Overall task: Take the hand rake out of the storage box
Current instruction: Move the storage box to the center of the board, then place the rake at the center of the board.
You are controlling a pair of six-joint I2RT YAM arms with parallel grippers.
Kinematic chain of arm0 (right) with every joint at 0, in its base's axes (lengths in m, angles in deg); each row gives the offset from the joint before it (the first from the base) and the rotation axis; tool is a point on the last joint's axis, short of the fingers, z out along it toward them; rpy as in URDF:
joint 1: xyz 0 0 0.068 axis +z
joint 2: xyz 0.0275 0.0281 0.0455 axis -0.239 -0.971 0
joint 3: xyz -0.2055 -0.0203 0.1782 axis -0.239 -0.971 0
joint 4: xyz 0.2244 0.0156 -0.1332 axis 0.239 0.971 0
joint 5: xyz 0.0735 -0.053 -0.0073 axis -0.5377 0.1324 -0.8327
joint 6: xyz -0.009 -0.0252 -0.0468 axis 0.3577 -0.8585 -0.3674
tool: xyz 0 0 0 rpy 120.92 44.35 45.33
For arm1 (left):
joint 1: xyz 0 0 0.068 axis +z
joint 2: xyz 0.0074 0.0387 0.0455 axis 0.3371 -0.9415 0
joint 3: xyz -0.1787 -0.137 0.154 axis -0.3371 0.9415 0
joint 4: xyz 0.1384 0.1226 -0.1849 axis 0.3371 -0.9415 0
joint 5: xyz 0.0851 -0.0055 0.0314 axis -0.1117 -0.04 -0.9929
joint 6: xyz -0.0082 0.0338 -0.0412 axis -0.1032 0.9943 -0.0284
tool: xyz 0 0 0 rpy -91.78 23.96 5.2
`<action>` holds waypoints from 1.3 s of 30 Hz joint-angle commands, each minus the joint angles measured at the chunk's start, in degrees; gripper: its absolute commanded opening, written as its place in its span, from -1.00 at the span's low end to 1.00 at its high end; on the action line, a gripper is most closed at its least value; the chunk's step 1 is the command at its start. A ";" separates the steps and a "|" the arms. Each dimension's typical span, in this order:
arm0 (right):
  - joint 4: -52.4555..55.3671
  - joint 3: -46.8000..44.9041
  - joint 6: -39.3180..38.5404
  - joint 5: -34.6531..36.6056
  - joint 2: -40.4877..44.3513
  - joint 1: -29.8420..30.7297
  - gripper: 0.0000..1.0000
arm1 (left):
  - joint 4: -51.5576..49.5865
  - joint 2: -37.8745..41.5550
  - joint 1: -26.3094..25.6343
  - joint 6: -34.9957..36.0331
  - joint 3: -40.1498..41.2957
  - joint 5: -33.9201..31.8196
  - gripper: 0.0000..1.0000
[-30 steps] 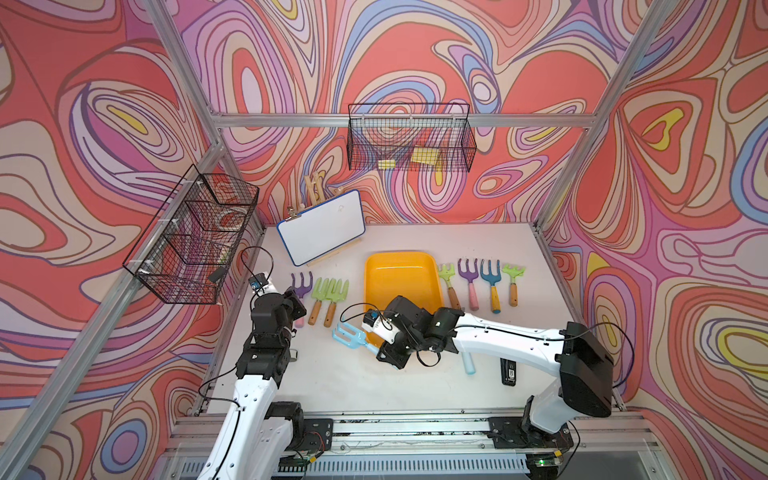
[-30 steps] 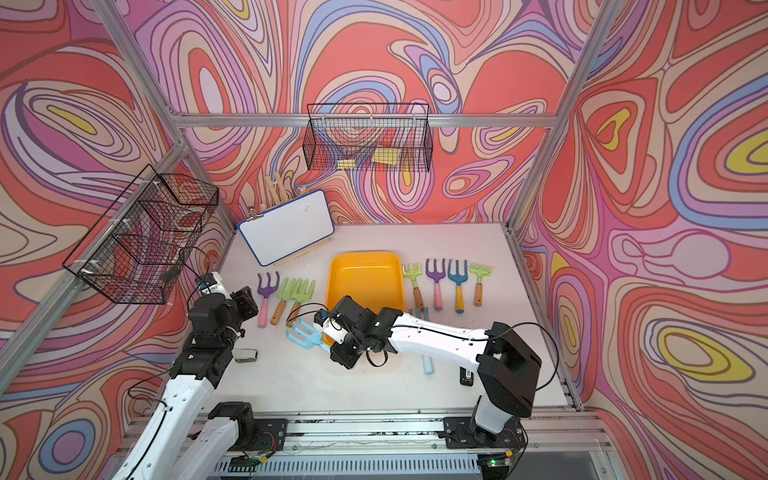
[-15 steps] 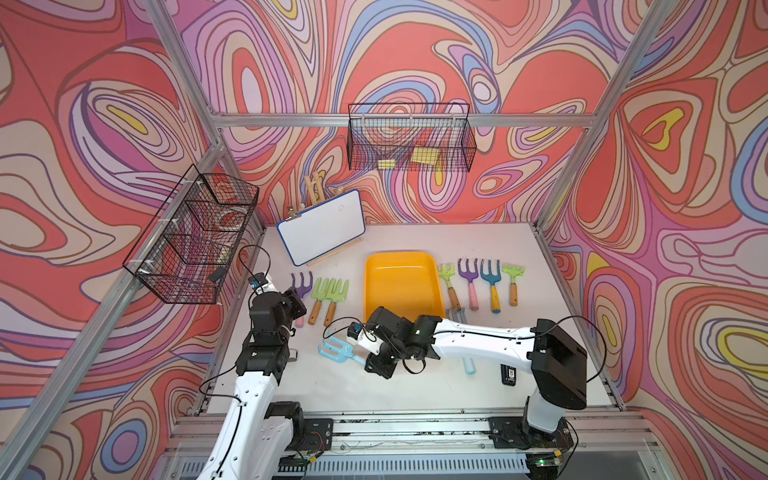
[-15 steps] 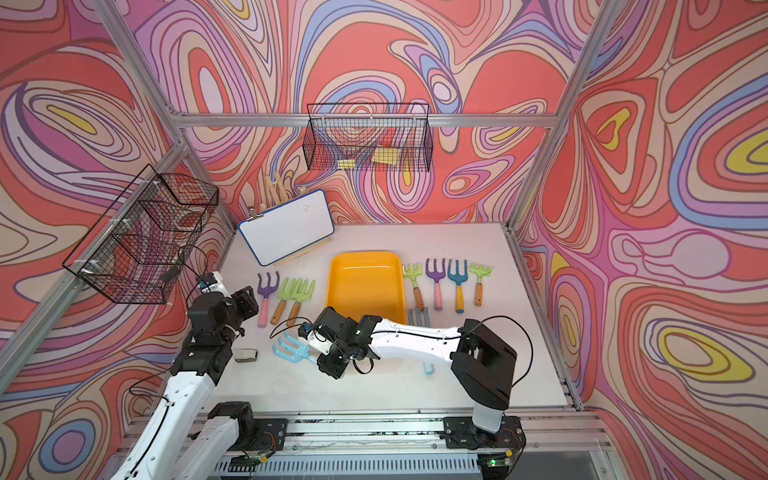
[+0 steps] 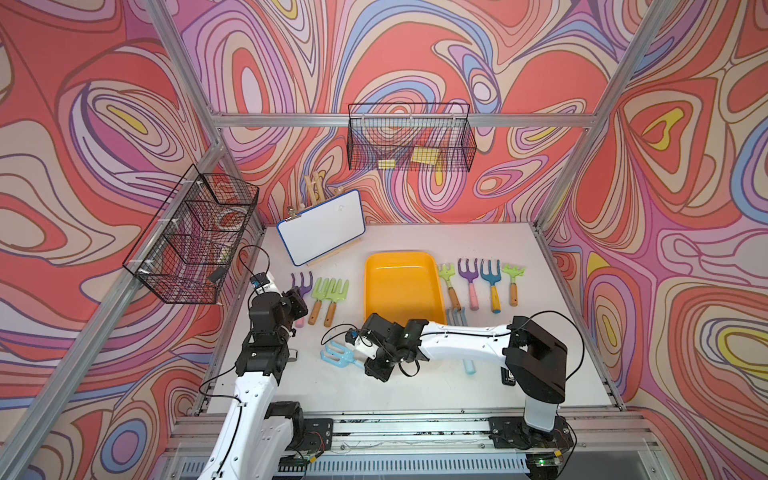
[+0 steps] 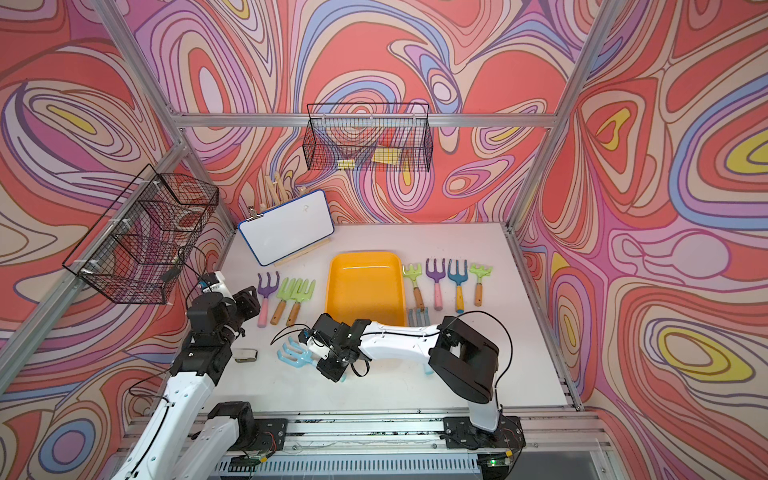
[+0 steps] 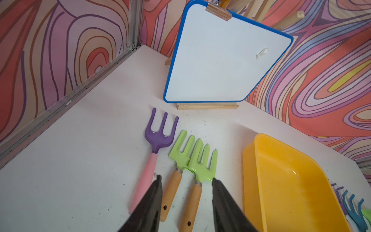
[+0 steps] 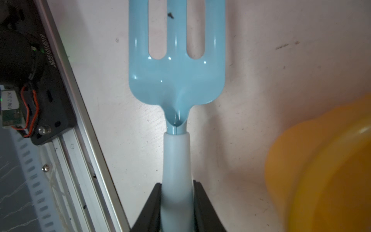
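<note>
The hand rake point(image 5: 338, 353) point(image 6: 293, 353) is light blue with a pale handle. My right gripper point(image 5: 360, 362) point(image 6: 316, 360) point(image 8: 176, 186) is shut on that handle, and the tines point away from it. In both top views the rake sits low over the white table, outside the storage box point(image 5: 401, 286) point(image 6: 365, 286), off its front left corner. The yellow-orange storage box point(image 7: 291, 180) point(image 8: 331, 170) holds nothing. My left gripper point(image 5: 298, 308) point(image 6: 248, 304) point(image 7: 185, 179) is open at the left side, its fingers apart above two wooden rake handles.
A purple rake point(image 5: 302, 286) and two green rakes point(image 5: 330, 293) lie left of the box. Several rakes point(image 5: 482, 282) lie to its right, one point(image 5: 455, 316) partly under my right arm. A whiteboard point(image 5: 322, 226) stands at the back left. Wire baskets point(image 5: 409, 139) point(image 5: 191, 235) hang on the walls.
My right gripper carried the light blue rake from the box's front edge toward the front left of the table. It has moved a little in the last half second. The left arm stayed still.
</note>
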 commanded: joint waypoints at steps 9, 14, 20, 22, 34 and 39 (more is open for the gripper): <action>-1.28 2.19 1.42 3.31 -3.54 -1.86 -0.66 | 0.35 -0.33 0.38 -0.28 0.09 1.88 -0.09; -1.24 1.94 2.37 5.57 -3.97 -3.31 -0.66 | 0.42 -1.09 0.37 -0.29 -0.09 2.65 -0.09; -1.10 2.17 3.23 7.81 -4.52 -4.43 -0.64 | 0.28 -2.69 0.37 0.39 -0.70 3.44 -0.06; -1.11 2.05 3.36 8.49 -4.52 -4.82 -0.62 | 0.42 -2.96 0.42 0.49 -0.70 3.68 -0.06; -1.24 1.82 3.08 8.90 -4.66 -5.10 -0.48 | 0.60 -3.76 0.37 0.92 -0.88 4.41 -0.06; -1.74 0.91 3.00 8.12 -3.38 -5.09 -0.24 | 0.73 -3.97 0.37 1.26 -0.80 3.93 -0.04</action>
